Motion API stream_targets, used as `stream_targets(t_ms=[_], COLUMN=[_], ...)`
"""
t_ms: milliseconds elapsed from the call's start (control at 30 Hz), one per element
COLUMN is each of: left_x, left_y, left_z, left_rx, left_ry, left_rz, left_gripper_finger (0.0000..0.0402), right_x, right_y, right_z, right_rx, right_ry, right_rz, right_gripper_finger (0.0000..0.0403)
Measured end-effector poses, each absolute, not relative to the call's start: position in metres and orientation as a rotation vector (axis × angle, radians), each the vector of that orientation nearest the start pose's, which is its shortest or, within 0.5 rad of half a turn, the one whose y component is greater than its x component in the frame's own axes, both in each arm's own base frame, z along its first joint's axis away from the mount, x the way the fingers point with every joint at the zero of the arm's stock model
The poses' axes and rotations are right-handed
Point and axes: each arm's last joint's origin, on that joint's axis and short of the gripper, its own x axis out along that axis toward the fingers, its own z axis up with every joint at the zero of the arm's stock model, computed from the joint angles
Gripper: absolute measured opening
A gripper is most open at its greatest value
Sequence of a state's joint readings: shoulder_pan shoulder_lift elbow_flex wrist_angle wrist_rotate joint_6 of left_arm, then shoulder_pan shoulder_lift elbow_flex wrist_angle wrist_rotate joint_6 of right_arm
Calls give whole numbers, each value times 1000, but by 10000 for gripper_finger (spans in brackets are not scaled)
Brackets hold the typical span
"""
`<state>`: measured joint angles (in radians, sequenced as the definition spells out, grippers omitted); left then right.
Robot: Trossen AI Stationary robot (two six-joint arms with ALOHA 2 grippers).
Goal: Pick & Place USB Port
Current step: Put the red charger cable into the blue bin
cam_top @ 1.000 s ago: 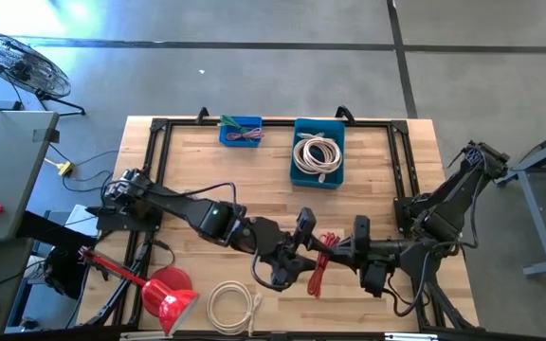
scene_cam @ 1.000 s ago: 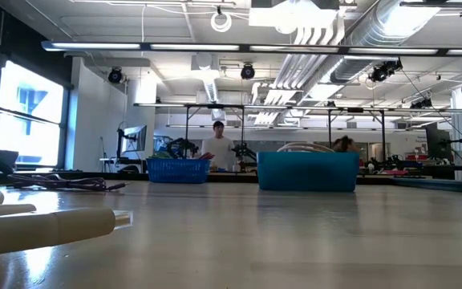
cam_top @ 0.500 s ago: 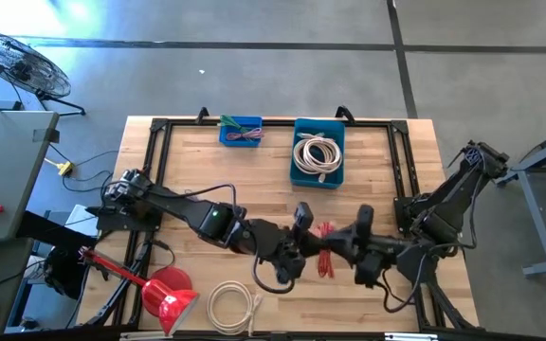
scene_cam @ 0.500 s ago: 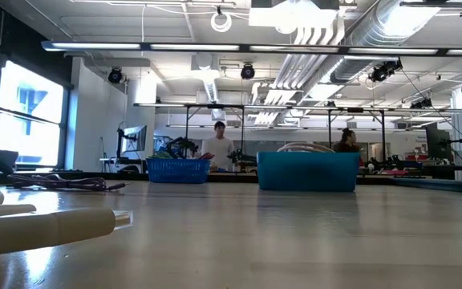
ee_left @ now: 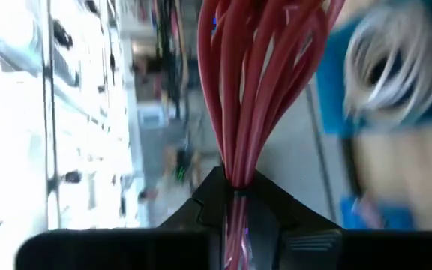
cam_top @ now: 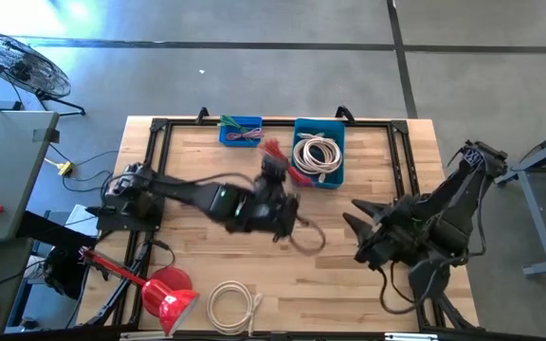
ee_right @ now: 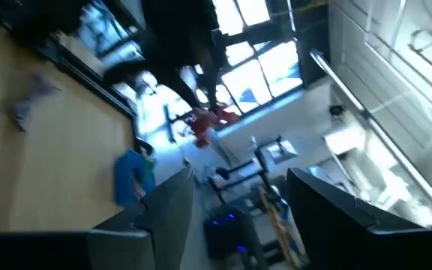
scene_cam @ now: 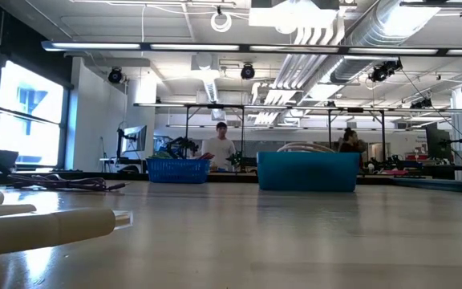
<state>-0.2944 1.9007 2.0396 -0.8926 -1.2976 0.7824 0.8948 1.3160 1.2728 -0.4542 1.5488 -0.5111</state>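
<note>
**Left arm carries the red cable toward the bins**

The left gripper [cam_top: 275, 180] is raised above the middle of the table [cam_top: 197, 161], its fingers [ee_left: 223, 195] clamped on a bundle of red USB cable [cam_top: 273, 152]. In the left wrist view the red strands [ee_left: 253, 82] fan out from between the fingers. Seen from above, the bundle sits at about 12 o'clock from the table's centre, between the small blue bin [cam_top: 241, 131] and the large blue bin [cam_top: 318, 152], just beside the large bin's near-left corner. A dark cable loop [cam_top: 303, 242] trails from the left arm at about 5 o'clock of the gripper.

The large bin holds a white coiled cable [cam_top: 317, 154]; the small bin holds some coloured wires.

The right gripper [cam_top: 356, 227] waits at 3 o'clock on the table, well apart from the bundle, its fingers [ee_right: 163, 217] spread and empty.

A white cable coil [cam_top: 233, 308] lies at the table's 6 o'clock edge.
</note>
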Motion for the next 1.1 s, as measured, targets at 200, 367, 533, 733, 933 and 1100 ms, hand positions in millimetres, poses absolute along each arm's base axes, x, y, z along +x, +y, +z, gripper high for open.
stream_targets(t_ms=[200, 367, 533, 733, 933, 1100], left_x=[384, 378, 366, 346, 330, 323], left_y=[-14, 56, 118, 172, 205, 216], left_z=[380, 371, 367, 363, 333, 295], left_rx=[1141, 845, 590, 369, 95, -11], left_ry=[1143, 1241, 1254, 1241, 1245, 1306], left_rz=[673, 577, 506, 489, 467, 516], left_gripper_finger=[22, 21, 21, 21, 21, 21], right_x=[174, 166, 159, 152, 151, 152], right_y=[186, 180, 167, 144, 125, 114], right_z=[365, 355, 344, 337, 333, 323], right_rx=[-971, -958, -941, -847, -764, -781], right_ry=[325, 326, 366, 431, 503, 543], right_rz=[-559, -537, -510, -546, -600, -633], right_gripper_finger=[200, 200, 199, 199, 196, 189])
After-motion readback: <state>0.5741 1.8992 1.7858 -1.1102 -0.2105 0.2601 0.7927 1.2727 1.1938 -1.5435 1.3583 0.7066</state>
